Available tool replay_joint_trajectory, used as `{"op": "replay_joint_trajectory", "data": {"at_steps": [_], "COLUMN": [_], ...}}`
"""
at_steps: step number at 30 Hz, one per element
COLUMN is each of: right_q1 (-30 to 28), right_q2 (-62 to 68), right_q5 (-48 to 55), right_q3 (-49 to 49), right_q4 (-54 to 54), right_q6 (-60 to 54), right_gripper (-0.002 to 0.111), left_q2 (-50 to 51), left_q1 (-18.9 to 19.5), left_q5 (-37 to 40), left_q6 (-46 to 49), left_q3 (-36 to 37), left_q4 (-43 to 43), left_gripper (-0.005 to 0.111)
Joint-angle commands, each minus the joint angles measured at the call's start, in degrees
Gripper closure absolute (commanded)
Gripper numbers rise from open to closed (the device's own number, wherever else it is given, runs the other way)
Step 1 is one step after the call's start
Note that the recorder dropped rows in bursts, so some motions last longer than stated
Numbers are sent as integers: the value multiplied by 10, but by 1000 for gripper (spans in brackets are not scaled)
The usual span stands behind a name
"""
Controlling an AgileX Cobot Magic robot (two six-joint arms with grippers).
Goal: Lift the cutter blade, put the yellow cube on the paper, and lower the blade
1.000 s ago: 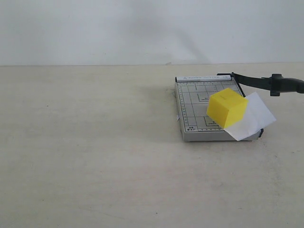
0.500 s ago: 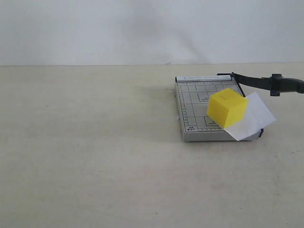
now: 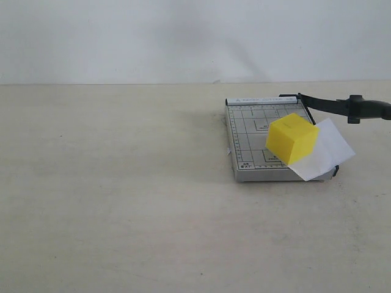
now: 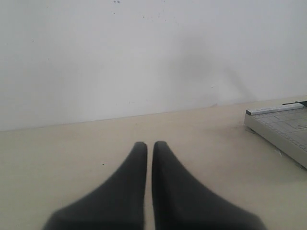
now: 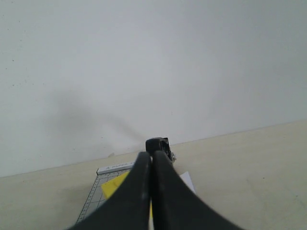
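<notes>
Beige matte tabletop [image 3: 122, 213], blank white wall, blade up, cube already parked.
Right gripper [image 5: 152, 155] is pressed together and empty, with the cutter blade [image 3: 330, 105] and its chunky rounded handle [image 5: 158, 143] just ahead of its tips. The smooth yellow cube [image 3: 292, 138] sits on the thin white paper [image 3: 330, 149] just past that. Left gripper [image 4: 149, 144] is closed too, well away from the grey gridded board [image 3: 247, 131]. I'd say lowering is what's left: grip the handle squarely and swing it down slowly so the thin lever doesn't clip the cube.

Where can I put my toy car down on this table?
The table left of the grey cutter board is bare, and so is the strip in front of it. Crowded: the board's right side, with the yellow cube, the paper and the blade.
</notes>
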Motion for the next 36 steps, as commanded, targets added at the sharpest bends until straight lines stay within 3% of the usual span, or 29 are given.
{"op": "replay_joint_trajectory", "data": {"at_steps": [1,10,13,16,19,24,25,30,36], "right_q1": [1,1,1,1,1,1,1,1,1], "right_q2": [-4,-4,-4,-4,11,101,122,276,485], "right_q5": [-36,-66,-12,86,152,206,214,320,466], "right_q3": [0,0,-24,-83,-137,-211,-226,-332,-515], "right_q4": [1,1,-4,-14,-15,-28,-38,-114,-131], "right_q6": [0,123,114,24,-31,-11,12,69,-17], "right_gripper": [108,108,108,107,95,50,45,44,44], "left_q2": [-2,-2,-2,-2,-2,-2,-2,-2,-2], "left_q1": [0,0,0,0,0,0,0,0,0], "left_q5": [0,0,0,0,0,0,0,0,0], "left_q6": [2,2,2,2,2,2,2,2,2], "left_q3": [2,2,2,2,2,2,2,2,2], "left_q4": [-5,-5,-5,-5,-5,-5,-5,-5,-5], "left_gripper": [102,102,102,102,102,102,102,102,102]}}
